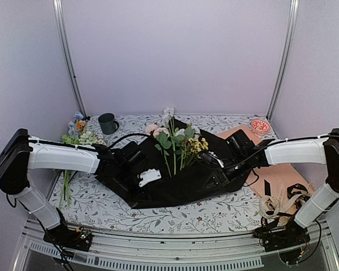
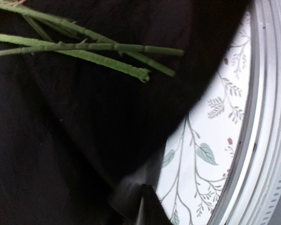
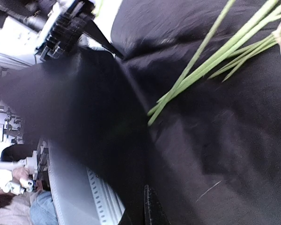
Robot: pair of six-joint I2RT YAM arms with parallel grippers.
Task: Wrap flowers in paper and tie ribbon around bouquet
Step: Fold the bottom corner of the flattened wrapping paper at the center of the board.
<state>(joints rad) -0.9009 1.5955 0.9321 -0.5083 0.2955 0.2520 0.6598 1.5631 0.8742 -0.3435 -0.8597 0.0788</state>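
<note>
The black paper [image 1: 181,189] lies mid-table with its near edge lifted. The flowers [image 1: 174,144] rest on it, pale blooms toward the back, and their green stems [image 2: 98,49] [image 3: 210,63] cross the sheet. My left gripper [image 1: 156,179] is at the paper's left part; in the left wrist view its fingertip [image 2: 147,208] has a glossy fold of paper [image 2: 126,194] pressed against it. My right gripper [image 1: 212,171] is shut on the near edge of the paper [image 3: 107,140], which rises in a crease from the fingertips [image 3: 152,211]. The cream ribbon [image 1: 276,204] lies at the near right.
A peach-tan sheet [image 1: 279,175] lies under the ribbon at right, with a dark strap [image 1: 296,195] on it. A dark mug [image 1: 108,123] and a leftover mixed bunch [image 1: 79,135] are at back left. A red-and-white round object [image 1: 260,126] sits at back right. The table's metal rim [image 2: 267,140] is close by.
</note>
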